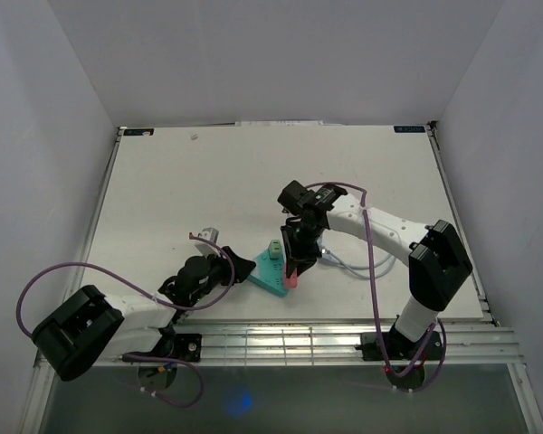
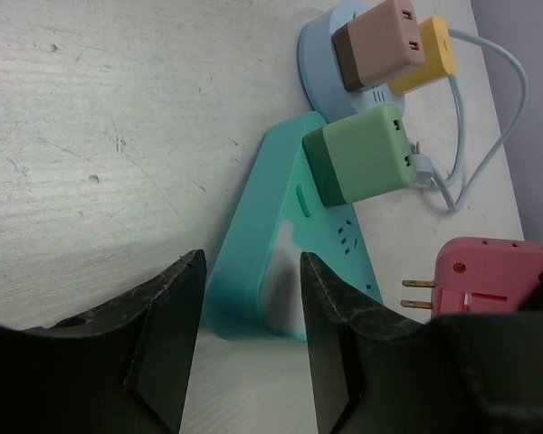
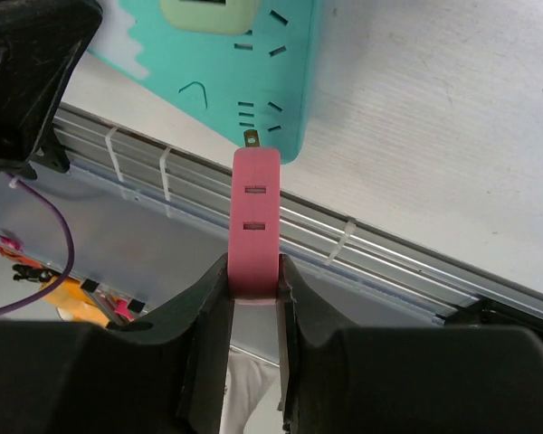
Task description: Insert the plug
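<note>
A teal power strip point(image 1: 270, 274) lies near the table's front edge with a green plug point(image 1: 273, 247) seated in it. My right gripper point(image 1: 294, 264) is shut on a pink plug point(image 3: 255, 212). The pink plug's prongs point(image 2: 418, 295) point at the strip point(image 2: 271, 226) and stop just short of its edge point(image 3: 290, 136). My left gripper point(image 2: 251, 325) has its fingers point(image 2: 167, 334) on either side of the strip's near corner, close against both sides. The green plug point(image 2: 362, 158) stands out farther along the strip.
A round pale-blue hub point(image 2: 319, 50) with a brown plug point(image 2: 380, 41) and a yellow plug point(image 2: 425, 54) sits beyond the strip, trailing a white cable point(image 2: 489, 136). A metal rail point(image 1: 281, 339) runs along the near edge.
</note>
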Tool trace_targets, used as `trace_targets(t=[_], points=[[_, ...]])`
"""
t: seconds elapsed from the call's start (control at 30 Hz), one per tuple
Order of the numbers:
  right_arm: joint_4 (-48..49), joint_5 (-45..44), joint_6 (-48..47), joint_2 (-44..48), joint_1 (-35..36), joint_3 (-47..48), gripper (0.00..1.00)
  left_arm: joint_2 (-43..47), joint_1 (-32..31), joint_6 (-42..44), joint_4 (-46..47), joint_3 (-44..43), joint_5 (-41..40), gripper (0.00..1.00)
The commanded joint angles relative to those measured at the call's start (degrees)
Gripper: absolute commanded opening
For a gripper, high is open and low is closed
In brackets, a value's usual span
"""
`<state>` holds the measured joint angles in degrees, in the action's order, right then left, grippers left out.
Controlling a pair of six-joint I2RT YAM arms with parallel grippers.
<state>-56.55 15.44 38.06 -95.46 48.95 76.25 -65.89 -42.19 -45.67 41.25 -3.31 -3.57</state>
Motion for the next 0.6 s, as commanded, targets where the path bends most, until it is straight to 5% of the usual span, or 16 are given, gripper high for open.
trace_targets(t=[0.0, 0.57], points=[[-3.65, 2.49, -5.28, -2.71, -0.08, 2.85, 0.08, 0.41, -0.26, 0.40, 1.28, 1.03, 0.58, 0.58], [-1.98, 2.84, -6.51, -6.40, 0.45, 5.75, 0.08, 0.50, -0.34, 1.46, -0.39, -0.73, 3.22, 0.67]])
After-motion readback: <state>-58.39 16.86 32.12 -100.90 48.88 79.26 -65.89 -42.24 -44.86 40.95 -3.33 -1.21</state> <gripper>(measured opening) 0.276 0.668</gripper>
